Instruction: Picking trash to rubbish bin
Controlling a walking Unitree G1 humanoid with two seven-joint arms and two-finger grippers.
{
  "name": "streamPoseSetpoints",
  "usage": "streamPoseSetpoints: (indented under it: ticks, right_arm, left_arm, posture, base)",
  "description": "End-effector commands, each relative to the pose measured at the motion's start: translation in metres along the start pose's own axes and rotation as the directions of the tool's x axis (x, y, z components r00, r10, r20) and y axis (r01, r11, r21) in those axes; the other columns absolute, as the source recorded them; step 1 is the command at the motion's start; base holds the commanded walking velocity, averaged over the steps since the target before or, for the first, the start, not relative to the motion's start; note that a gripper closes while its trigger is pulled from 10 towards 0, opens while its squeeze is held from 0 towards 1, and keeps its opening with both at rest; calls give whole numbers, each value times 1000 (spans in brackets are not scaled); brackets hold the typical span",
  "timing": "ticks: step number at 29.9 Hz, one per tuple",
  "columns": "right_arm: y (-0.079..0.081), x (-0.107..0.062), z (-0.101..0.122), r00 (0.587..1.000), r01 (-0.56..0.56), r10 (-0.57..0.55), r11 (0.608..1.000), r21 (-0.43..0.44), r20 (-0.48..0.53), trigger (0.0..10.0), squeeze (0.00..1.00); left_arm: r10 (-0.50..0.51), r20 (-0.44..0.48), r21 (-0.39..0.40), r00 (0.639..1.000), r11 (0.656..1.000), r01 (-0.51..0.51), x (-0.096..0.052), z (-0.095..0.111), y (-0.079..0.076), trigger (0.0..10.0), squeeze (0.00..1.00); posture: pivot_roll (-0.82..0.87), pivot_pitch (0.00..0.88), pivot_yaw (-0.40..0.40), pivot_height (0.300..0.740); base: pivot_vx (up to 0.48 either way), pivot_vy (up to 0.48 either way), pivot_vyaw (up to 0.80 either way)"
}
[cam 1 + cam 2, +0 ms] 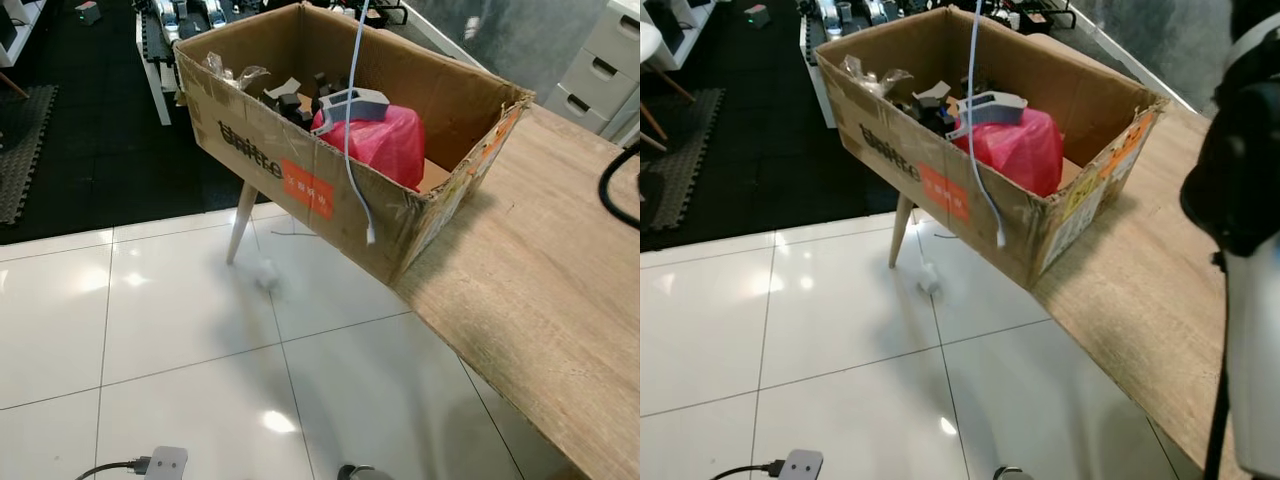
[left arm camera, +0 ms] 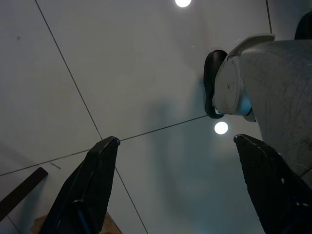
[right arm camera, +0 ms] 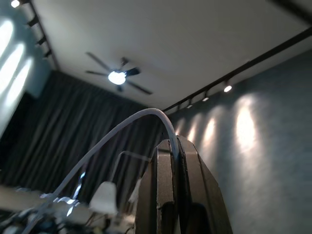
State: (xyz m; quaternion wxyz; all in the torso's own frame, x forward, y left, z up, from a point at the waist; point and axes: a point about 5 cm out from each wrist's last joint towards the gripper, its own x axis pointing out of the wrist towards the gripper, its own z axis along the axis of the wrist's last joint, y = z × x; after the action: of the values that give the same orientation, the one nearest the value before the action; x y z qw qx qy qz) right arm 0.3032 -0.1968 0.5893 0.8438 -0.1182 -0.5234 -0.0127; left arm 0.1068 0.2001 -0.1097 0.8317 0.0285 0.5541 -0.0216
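An open cardboard box [image 1: 270, 160] stands on the far end of a wooden table [image 1: 540, 260]. Inside lie a red plastic bag [image 1: 375, 140], a grey plastic piece [image 1: 352, 100] and other dark scraps. A thin white cable [image 1: 350, 130] hangs from above across the box; its free end [image 1: 371, 238] dangles outside the front wall. My right gripper [image 3: 175, 146] is shut on this cable [image 3: 112, 134] and points up toward the ceiling. My right arm [image 1: 1240, 180] rises at the right edge. My left gripper [image 2: 175, 141] is open, pointing down at the white floor tiles.
A slanted table leg [image 1: 241, 222] stands below the box, with a small pale blurred object [image 1: 268, 272] on the tiles beside it. A plug adapter with a black cord [image 1: 165, 463] lies near my feet. Grey drawers [image 1: 600, 70] stand beyond the table. My foot [image 2: 229, 87] is below.
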Motion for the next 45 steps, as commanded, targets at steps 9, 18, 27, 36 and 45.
streamPoseSetpoints:
  ticks: [9, 18, 27, 36, 45]
  right_arm:
    - [-15, 11, 43, 992, 39, -28, 996, -85, 124, 10000, 0]
    - [-3, 5, 12, 999, -47, 46, 996, -70, -3, 10000, 0]
    - [9, -22, -57, 955, -155, 92, 966, -209, -283, 10000, 0]
    - [21, -60, -115, 841, -332, 139, 895, -296, -523, 10000, 0]
    - [74, -94, -147, 656, -606, 510, 795, 13, -556, 10000, 0]
  left_arm:
    - [-106, -93, -23, 990, 994, 104, -1, -25, -32, 10000, 0]
    - [-111, -86, -22, 990, 994, 110, 0, -21, -36, 10000, 0]
    - [-105, -86, -16, 991, 994, 104, 0, -20, -31, 10000, 0]
    - [-97, -94, 3, 991, 995, 98, -1, -23, -25, 10000, 0]
    - [-98, -96, 14, 991, 995, 100, -1, -22, -23, 10000, 0]
  posture:
    - [63, 142, -82, 740]
    - [53, 135, -82, 740]
    - [56, 138, -57, 740]
    - [52, 146, -34, 740]
    - [44, 153, -28, 740]
  base:
    - [0, 0, 0]
    - [0, 0, 0]
    - [0, 0, 0]
    - [0, 0, 0]
    - [0, 0, 0]
